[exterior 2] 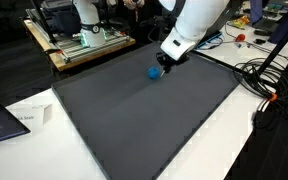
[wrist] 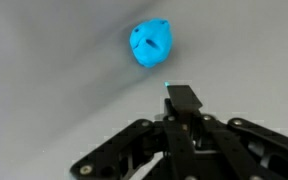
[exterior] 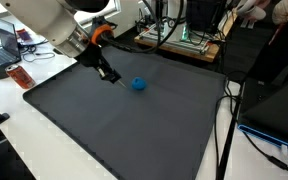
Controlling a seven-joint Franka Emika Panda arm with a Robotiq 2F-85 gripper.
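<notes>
wrist view: gripper (wrist: 181, 96), ball (wrist: 151, 45) seemingly apart

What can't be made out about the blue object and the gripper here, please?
Kind of blue object: blurred in the wrist view, too small in both exterior views.
Tips of gripper: too small in an exterior view; its body is cut off by the bottom edge in the wrist view.
Gap between gripper and mat: no view settles it.
</notes>
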